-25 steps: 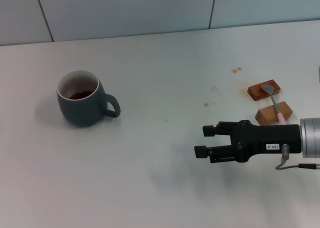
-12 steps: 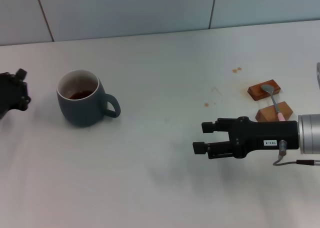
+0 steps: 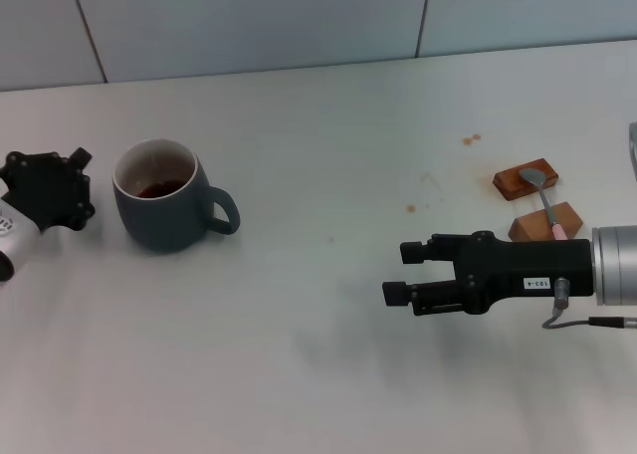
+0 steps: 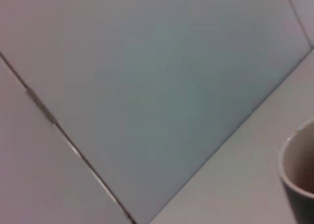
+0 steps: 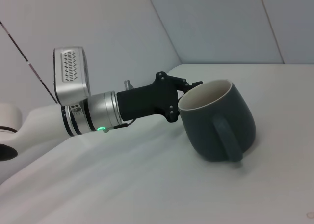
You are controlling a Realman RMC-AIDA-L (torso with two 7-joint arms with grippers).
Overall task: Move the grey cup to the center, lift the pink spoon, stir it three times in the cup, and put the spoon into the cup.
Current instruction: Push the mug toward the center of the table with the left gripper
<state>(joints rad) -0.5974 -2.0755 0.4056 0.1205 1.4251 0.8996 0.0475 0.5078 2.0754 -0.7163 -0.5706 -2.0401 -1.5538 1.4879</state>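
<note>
The grey cup [image 3: 164,203] stands upright at the left of the white table, handle to the right, with dark liquid inside. It also shows in the right wrist view [image 5: 221,121] and, by its rim only, in the left wrist view [image 4: 298,177]. My left gripper [image 3: 52,180] is shut just left of the cup, close to its wall but apart from it; it also shows in the right wrist view [image 5: 180,101]. The pink spoon [image 3: 545,207] lies across two brown blocks at the right. My right gripper [image 3: 396,272] is open and empty, low over the table to the left of the spoon.
Two brown wooden blocks [image 3: 525,178] [image 3: 537,225] carry the spoon. Small brown stains [image 3: 470,138] mark the table near them. A tiled wall [image 3: 299,16] stands behind the table. A wide stretch of table lies between the cup and my right gripper.
My left gripper has come into view from the left and moved right to beside the cup. My right gripper has shifted slightly left. The cup and spoon have not moved.
</note>
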